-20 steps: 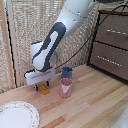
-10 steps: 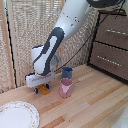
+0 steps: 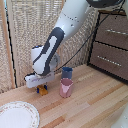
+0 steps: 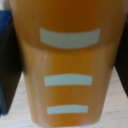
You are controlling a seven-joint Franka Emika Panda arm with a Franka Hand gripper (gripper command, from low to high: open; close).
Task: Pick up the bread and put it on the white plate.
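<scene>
Looks like a staged home or dining corner: light plank worktable [image 3: 85,102], woven reed screen [image 3: 30,30] behind it, dark brown drawer cabinet [image 3: 111,45] beside the screen, floral-rimmed white crockery [image 3: 17,115] on the worktable.

A pink cup [image 3: 66,87] stands upright near the middle of the scene. Just behind it, farther back, stands a blue cup [image 3: 67,73], partly hidden by the pink one; whether the two touch cannot be told. On the exterior view's right, at the far side, stands a dark brown drawer cabinet [image 3: 111,45] with two drawer fronts showing. A pale woven screen [image 3: 30,30] fills the background on the exterior view's left and middle, with a light wooden post [image 3: 6,45] running upright at its left edge.
</scene>
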